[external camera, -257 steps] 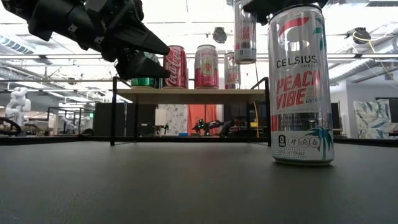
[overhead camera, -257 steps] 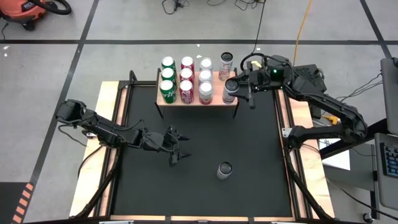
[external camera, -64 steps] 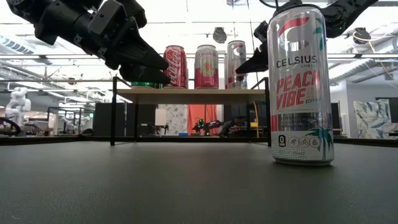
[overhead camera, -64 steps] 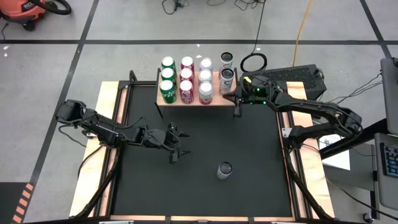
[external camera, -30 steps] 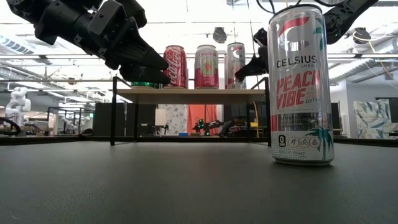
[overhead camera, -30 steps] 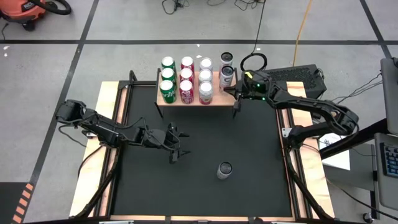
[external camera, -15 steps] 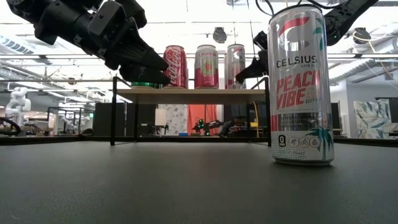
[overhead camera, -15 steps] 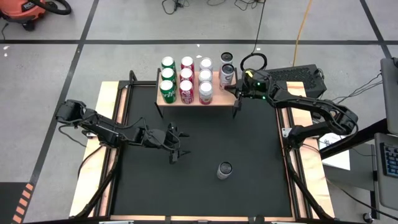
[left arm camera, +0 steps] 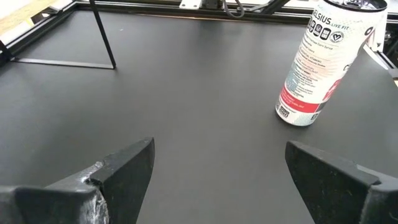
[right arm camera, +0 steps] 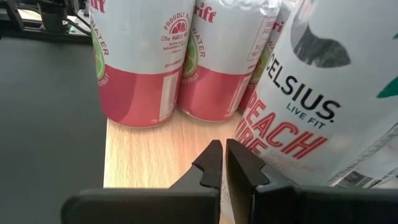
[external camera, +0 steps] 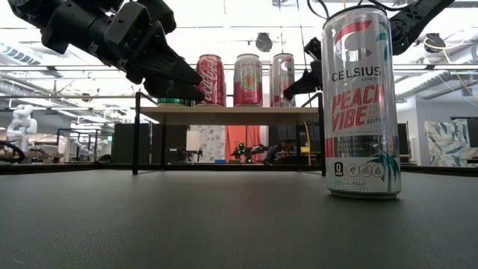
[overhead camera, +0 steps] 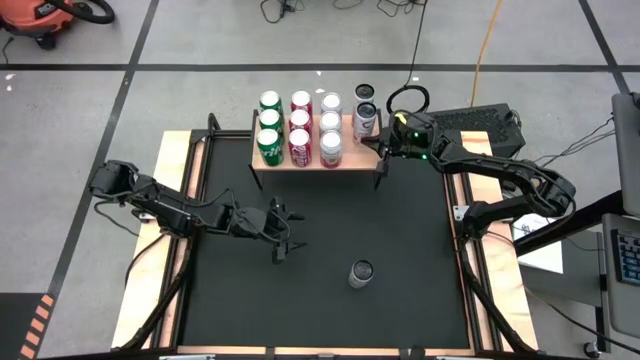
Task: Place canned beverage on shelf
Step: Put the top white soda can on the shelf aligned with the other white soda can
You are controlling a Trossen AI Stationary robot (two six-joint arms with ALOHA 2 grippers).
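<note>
The shelf [overhead camera: 346,161] has a light wood top [right arm camera: 155,155] and carries green, red and pink-and-white cans. A silver Celsius can [overhead camera: 365,117] stands at its right end. My right gripper [overhead camera: 376,143] is shut, its tips low beside that can [right arm camera: 298,118], just above the wood. A second Celsius can [overhead camera: 361,272] stands upright on the black mat, near and right of centre. My left gripper [overhead camera: 283,240] hovers open over the mat's left half, pointing toward that can [left arm camera: 317,62] with nothing between its fingers. My right gripper lies with the outer side of one shut finger [right arm camera: 245,168] against the silver can's lower side wall [right arm camera: 258,146]. It comes nearly level from the table's right and near side. The can stands upright on the shelf top; whether the finger truly touches it I cannot tell.
The shelf's thin black legs [overhead camera: 380,172] stand on the mat's far part. Wooden borders and black frame rails [overhead camera: 462,200] run along both sides of the mat. In the low view, the mat can [external camera: 361,101] stands large in front and hides part of my right arm.
My right gripper's shut fingers have nudged the silver can at the shelf's right end slightly toward the table's far edge. The can stays upright.
</note>
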